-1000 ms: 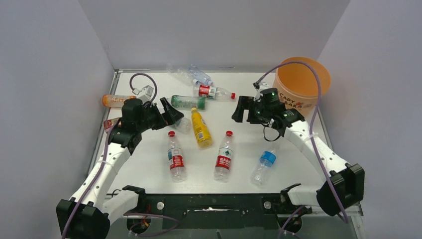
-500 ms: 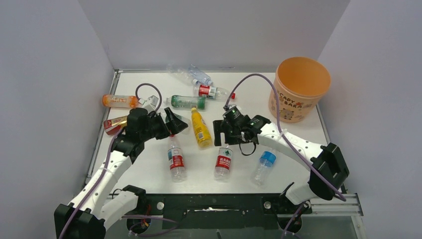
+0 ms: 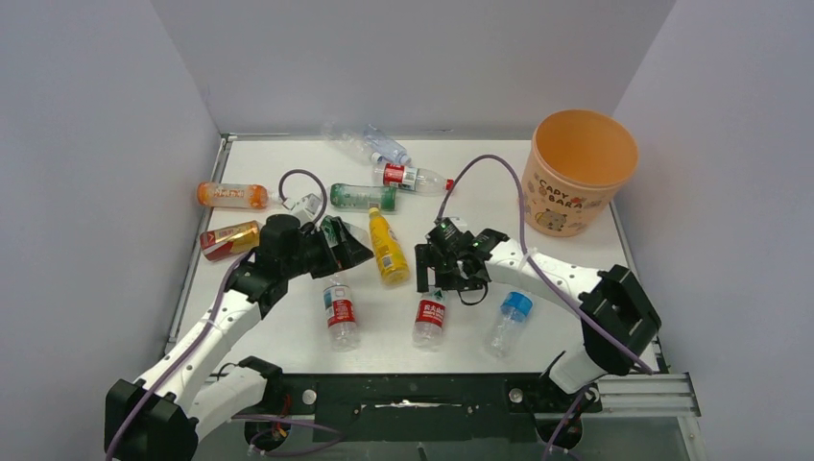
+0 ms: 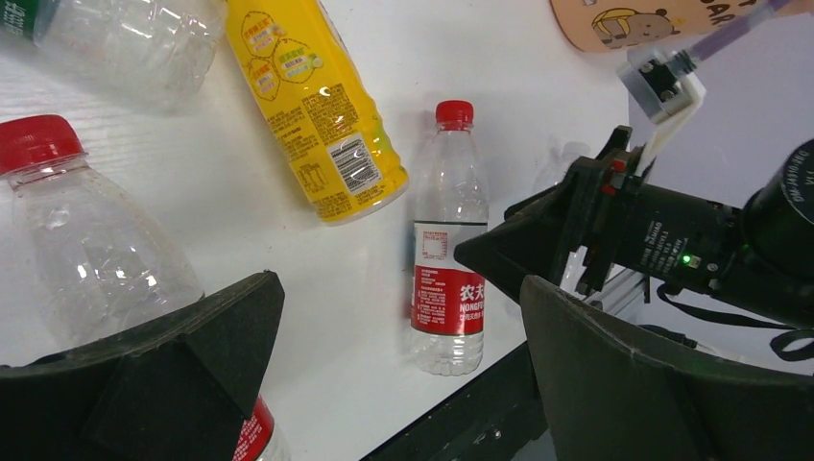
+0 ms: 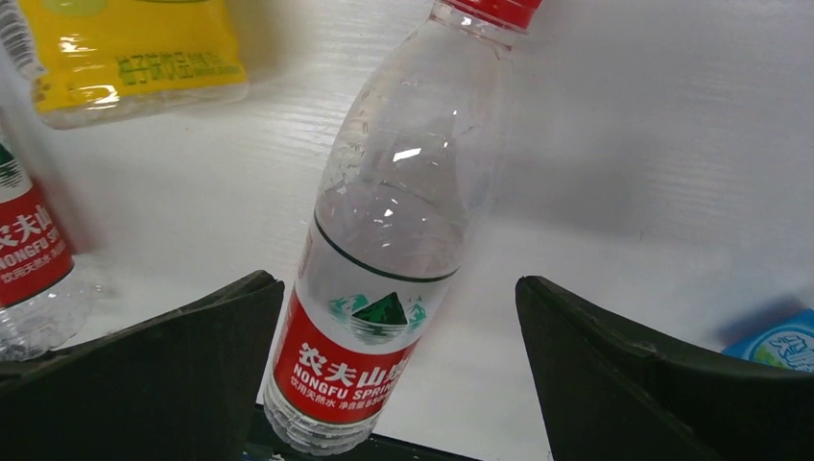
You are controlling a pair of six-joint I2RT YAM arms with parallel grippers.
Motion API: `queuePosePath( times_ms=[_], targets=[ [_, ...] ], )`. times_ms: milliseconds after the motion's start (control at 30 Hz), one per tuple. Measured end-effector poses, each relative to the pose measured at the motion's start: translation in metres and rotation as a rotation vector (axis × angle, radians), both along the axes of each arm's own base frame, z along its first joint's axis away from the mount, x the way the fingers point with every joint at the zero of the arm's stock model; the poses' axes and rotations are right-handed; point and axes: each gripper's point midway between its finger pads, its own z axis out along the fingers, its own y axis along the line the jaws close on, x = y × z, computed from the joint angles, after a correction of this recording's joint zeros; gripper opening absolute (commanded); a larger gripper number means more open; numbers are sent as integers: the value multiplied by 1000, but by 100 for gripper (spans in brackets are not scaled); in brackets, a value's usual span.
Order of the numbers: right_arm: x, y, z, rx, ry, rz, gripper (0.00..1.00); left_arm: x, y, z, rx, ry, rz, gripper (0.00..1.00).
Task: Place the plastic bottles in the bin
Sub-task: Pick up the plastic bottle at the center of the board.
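Note:
The pale-orange bin (image 3: 581, 178) stands at the back right. Several plastic bottles lie on the white table. My right gripper (image 3: 430, 279) is open over the neck of the middle red-label clear bottle (image 3: 430, 312). In the right wrist view the gripper (image 5: 398, 370) has that bottle (image 5: 384, 269) between its fingers, nearer the left one. My left gripper (image 3: 351, 252) is open and empty above the red cap of the left red-label bottle (image 3: 338, 309). In the left wrist view that bottle (image 4: 86, 240) lies by the left finger of the gripper (image 4: 403, 370).
A yellow bottle (image 3: 387, 246) lies between the two grippers. A blue-label bottle (image 3: 507, 322) is near right. Green (image 3: 363, 197), red-label (image 3: 413, 177) and clear (image 3: 384, 146) bottles lie at the back. Orange (image 3: 230, 195) and red-gold (image 3: 228, 238) bottles lie at the left edge.
My right gripper has swung from beside the bin leftward and nearer, down over the middle red-label bottle. My left gripper has moved a little nearer and rightward over the left red-label bottle.

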Motion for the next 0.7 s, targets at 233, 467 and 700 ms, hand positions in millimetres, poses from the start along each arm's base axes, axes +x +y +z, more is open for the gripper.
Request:
queuePosePath(
  times_ms=[233,467,700],
  targets=[
    [7,8,-22,-40,58,4,99,-1,-3,-4,2,11,0,98],
    [13,19,-28,-30,77,19,73,0,-2,-3,5,5,5,98],
    [13,21,-30,-30,83,38,47,-1,-2,-2,6,0,4,98]
  ],
)
